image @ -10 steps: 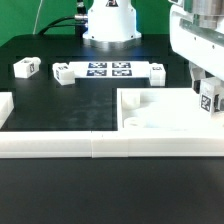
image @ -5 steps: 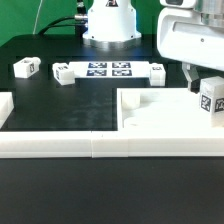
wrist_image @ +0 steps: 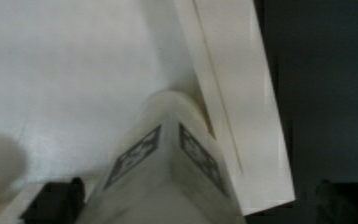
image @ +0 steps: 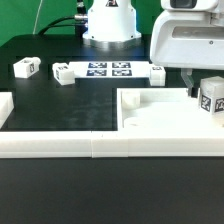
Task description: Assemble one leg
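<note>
A leg (image: 211, 98), a small white block with a black-and-white tag, stands on the large white panel (image: 160, 115) at the exterior view's right edge. My gripper (image: 204, 85) hangs over it, open. In the wrist view the leg (wrist_image: 167, 160) rises between my two dark fingertips (wrist_image: 55, 200), which stand clear of its sides. The gripper (wrist_image: 199, 202) holds nothing. The panel (wrist_image: 69, 70) fills the wrist view behind the leg.
Three more small tagged blocks lie at the back: one (image: 25, 68), another (image: 62, 73) and a third (image: 157, 70). The marker board (image: 107, 70) lies between them. Long white rails (image: 100, 146) run along the front; a rail (wrist_image: 229, 90) borders the panel.
The jaws have spread apart and let go of the leg. The gripper has shifted a little sideways; the leg stays standing on the panel.
</note>
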You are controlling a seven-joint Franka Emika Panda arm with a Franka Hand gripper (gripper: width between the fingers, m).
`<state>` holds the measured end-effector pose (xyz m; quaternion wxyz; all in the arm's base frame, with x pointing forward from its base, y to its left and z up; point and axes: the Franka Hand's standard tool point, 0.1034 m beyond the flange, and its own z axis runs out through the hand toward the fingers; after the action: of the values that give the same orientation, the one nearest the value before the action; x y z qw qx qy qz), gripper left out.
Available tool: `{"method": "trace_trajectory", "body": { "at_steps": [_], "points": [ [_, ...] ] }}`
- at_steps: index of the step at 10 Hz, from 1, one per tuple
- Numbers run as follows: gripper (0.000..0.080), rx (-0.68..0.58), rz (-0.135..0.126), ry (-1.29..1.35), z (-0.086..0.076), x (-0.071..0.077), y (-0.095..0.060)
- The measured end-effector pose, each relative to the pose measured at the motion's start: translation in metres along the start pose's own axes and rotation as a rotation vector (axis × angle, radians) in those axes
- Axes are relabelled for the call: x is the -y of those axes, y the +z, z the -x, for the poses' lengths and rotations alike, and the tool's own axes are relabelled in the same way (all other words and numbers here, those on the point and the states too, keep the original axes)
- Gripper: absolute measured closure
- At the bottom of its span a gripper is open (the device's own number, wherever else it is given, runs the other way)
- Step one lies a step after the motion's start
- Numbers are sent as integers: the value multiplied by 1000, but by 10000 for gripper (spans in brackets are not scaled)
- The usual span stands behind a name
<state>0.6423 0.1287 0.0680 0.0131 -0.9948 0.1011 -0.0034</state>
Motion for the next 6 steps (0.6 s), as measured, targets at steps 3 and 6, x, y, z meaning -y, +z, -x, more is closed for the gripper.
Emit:
{"method": "trace_trajectory", "body": {
  "at_steps": [3,6],
  "points": [
    [151,-6,18,-202,-1,-1,0],
    [151,-37,49,-422,-4,0,-4]
  ]
}}
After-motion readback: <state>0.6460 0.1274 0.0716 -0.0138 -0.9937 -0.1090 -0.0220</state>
